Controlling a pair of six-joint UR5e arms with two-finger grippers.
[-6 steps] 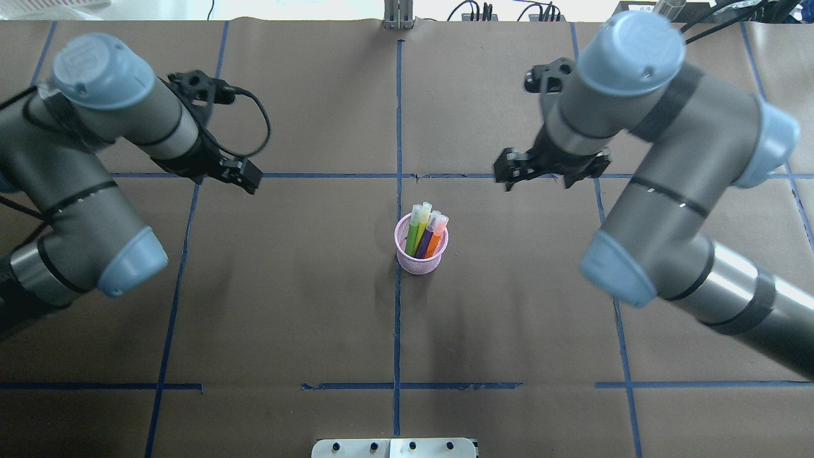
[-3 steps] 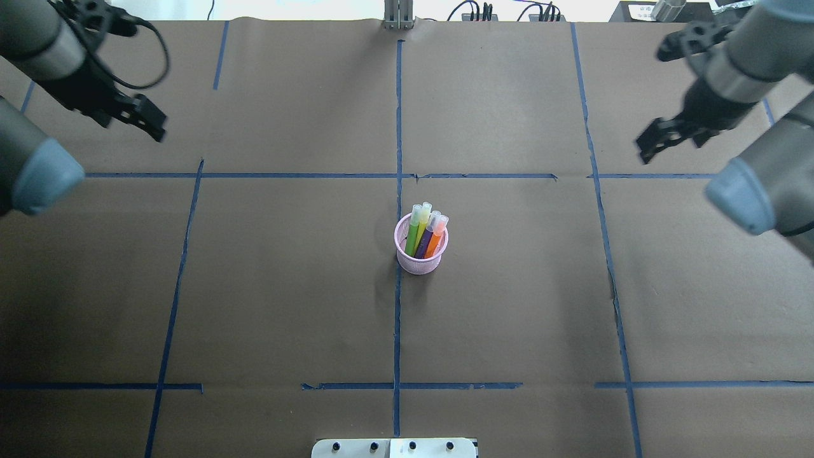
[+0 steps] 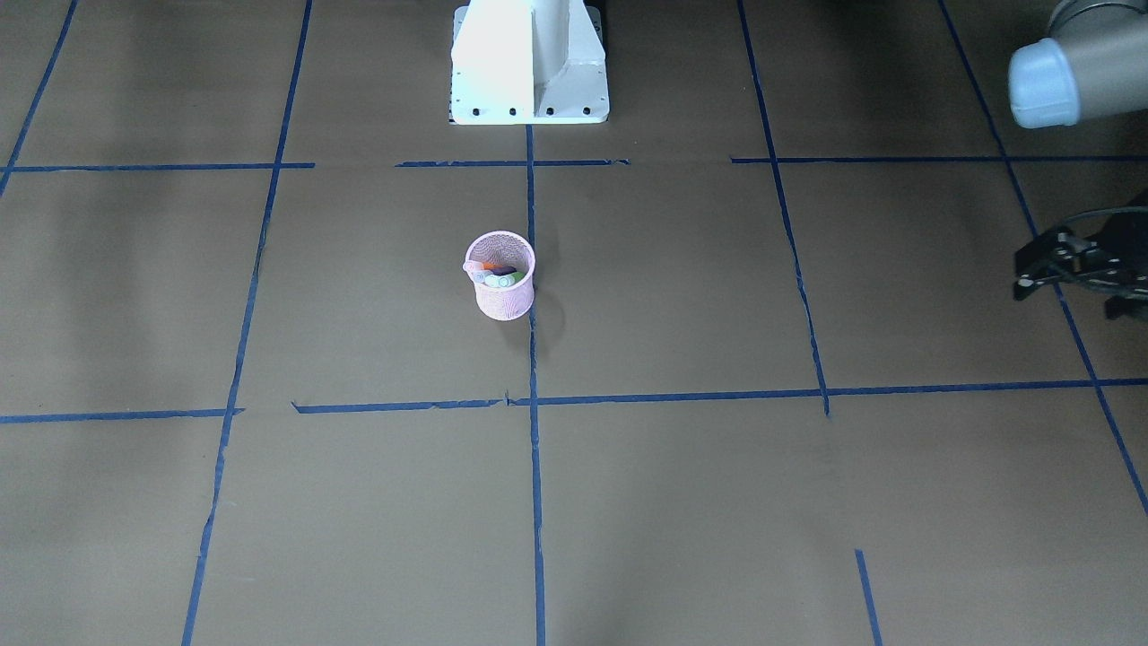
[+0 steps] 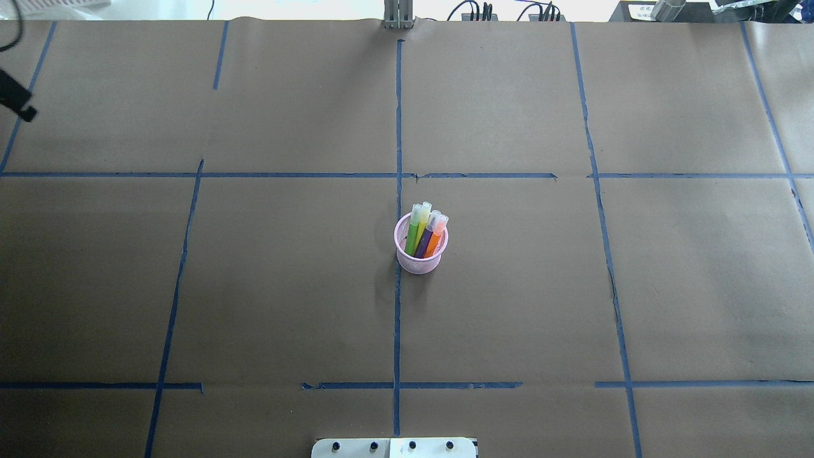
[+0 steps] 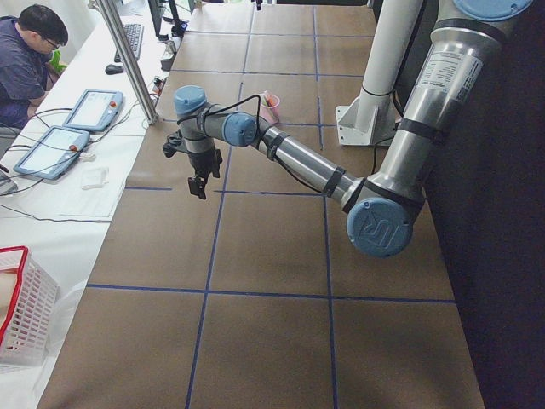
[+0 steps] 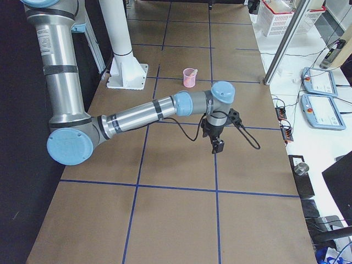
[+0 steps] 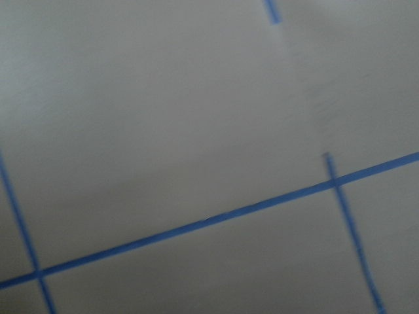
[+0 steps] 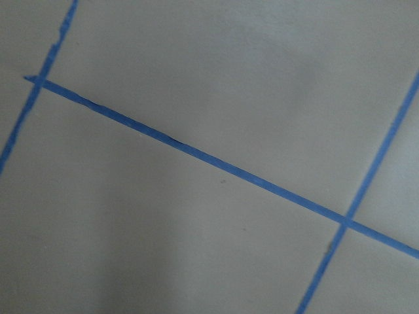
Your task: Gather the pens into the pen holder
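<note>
Brown taped table point(image 4: 254, 286), pink pen holder point(image 4: 420, 263) with perhaps four pens point(image 4: 420, 233)

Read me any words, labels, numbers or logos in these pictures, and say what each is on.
"UR", a tilted logo: on the blue joint cap of the near left arm.
Too small to read: the white sticker higher on that arm, the white card at the overhead view's top edge, the tablet screens.
None on the pen holder or pens.

Your arms reach wide either side of the pen holder point(image 4: 420, 262), left gripper point(image 5: 197, 186) and right gripper point(image 6: 218, 146) pointing down.
</note>
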